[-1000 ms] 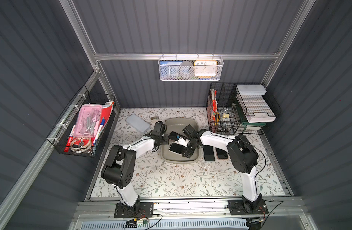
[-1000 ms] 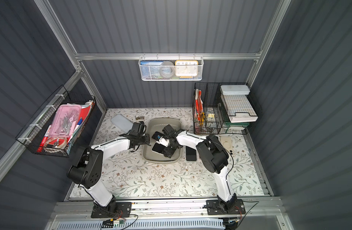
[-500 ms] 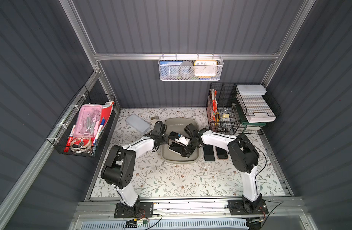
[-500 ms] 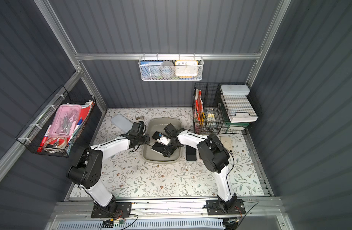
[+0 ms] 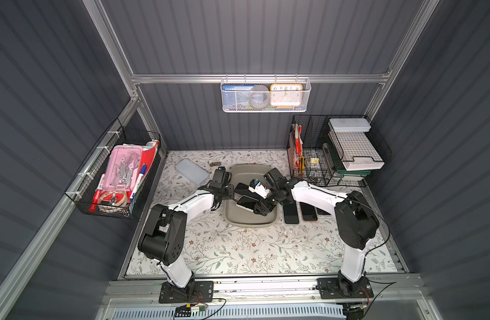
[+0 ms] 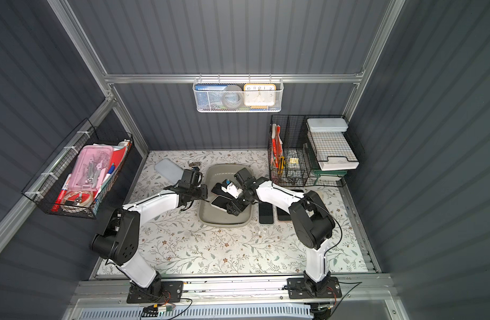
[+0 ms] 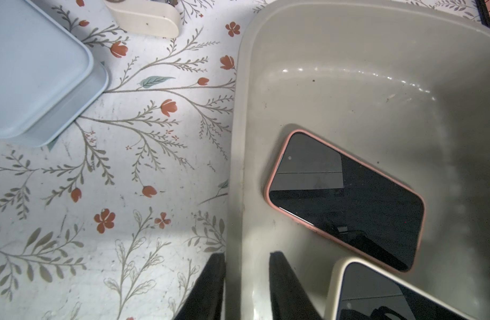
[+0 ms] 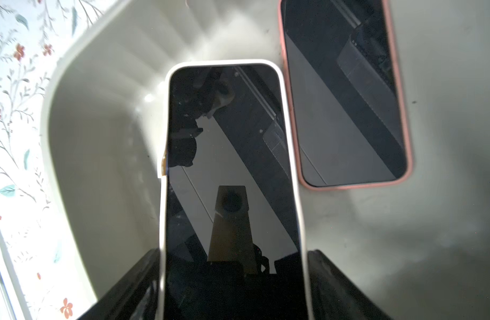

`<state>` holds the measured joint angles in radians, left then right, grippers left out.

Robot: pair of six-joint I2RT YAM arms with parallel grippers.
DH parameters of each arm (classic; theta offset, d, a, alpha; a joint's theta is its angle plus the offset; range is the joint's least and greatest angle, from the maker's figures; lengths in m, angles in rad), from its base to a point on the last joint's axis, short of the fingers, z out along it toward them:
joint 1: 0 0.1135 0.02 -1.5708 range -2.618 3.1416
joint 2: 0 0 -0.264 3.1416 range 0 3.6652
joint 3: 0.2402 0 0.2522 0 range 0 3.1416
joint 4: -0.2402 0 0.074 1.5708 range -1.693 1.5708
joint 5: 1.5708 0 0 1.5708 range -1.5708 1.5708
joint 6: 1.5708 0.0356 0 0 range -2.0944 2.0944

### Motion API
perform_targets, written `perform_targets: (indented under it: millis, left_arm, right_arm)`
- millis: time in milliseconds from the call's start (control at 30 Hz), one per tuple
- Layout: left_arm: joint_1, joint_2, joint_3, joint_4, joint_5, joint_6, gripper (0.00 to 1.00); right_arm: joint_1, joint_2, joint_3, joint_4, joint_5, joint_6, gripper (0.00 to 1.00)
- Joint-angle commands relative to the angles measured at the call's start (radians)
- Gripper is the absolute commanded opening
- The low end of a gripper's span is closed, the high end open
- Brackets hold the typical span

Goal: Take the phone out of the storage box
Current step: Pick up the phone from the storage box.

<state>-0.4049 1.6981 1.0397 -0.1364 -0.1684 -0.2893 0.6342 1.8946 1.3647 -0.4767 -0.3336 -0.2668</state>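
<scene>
Grips white-cased phone [image 8: 230,166] in right jaws, not yet clear of storage box [image 7: 349,69], pins rim with left jaws

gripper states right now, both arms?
Left gripper: closed on the storage box wall.
Right gripper: closed on the white-cased phone.

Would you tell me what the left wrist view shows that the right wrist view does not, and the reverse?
Only left wrist: the blue slab and the left tool gripping the box wall. Only right wrist: the right tool clamped on the white phone. Both: the box, the pink phone and part of the white phone.
</scene>
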Motion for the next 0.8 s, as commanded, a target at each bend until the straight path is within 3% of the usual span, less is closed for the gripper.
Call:
perform_targets:
  millis: [0, 433, 767]
  left_arm:
    - [0.002, -0.031, 0.001, -0.011, 0.01, -0.006, 0.32]
    - [0.002, -0.038, 0.0, -0.011, 0.012, -0.006, 0.32]
    - [0.001, -0.046, -0.001, -0.012, 0.014, -0.007, 0.32]
  right_arm:
    - [-0.007, -0.028, -0.004, 0.034, -0.025, 0.018, 0.49]
    - [-0.043, -0.144, -0.077, 0.054, -0.005, 0.105, 0.48]
    - [-0.043, -0.069, -0.046, 0.041, -0.002, 0.107, 0.43]
